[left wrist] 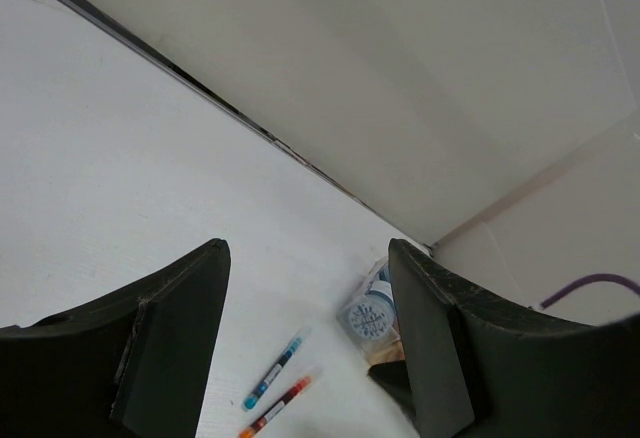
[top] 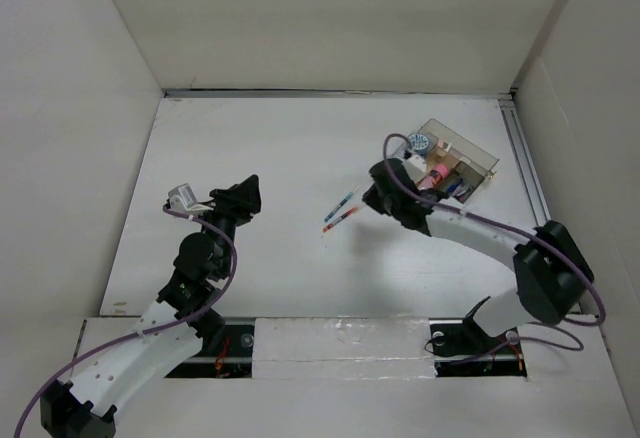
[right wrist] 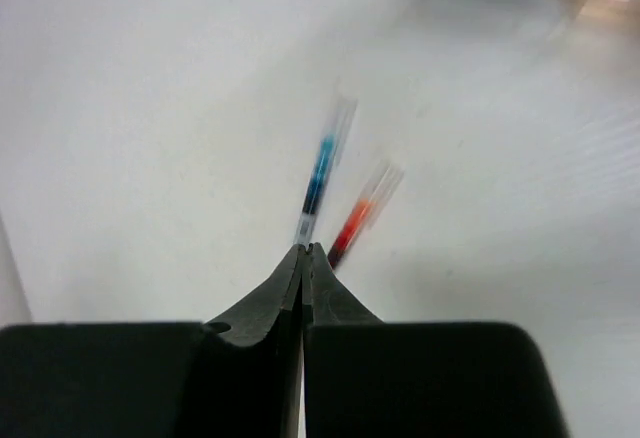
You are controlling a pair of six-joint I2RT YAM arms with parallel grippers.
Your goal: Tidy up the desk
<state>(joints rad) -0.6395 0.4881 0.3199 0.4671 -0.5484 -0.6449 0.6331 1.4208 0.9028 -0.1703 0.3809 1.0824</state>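
The desk [top: 270, 158] is a white tabletop walled by white panels. A blue pen [top: 341, 203] and a red pen [top: 343, 220] lie side by side near its middle. My right gripper [top: 372, 198] is shut with nothing visible between the jaws, just right of the pens. In the right wrist view its tips [right wrist: 305, 248] sit in front of the near ends of the blue pen [right wrist: 320, 173] and red pen [right wrist: 357, 218], both blurred. My left gripper [top: 245, 193] is open and empty, left of the pens. Its wrist view [left wrist: 305, 248] shows the blue pen [left wrist: 272, 369] and red pen [left wrist: 275, 409].
A clear plastic box [top: 455, 163] at the back right holds a round blue-and-white item [top: 419, 143], a pink item and other small things. It also shows in the left wrist view [left wrist: 370, 313]. A metal rail [top: 525, 173] runs along the desk's right edge.
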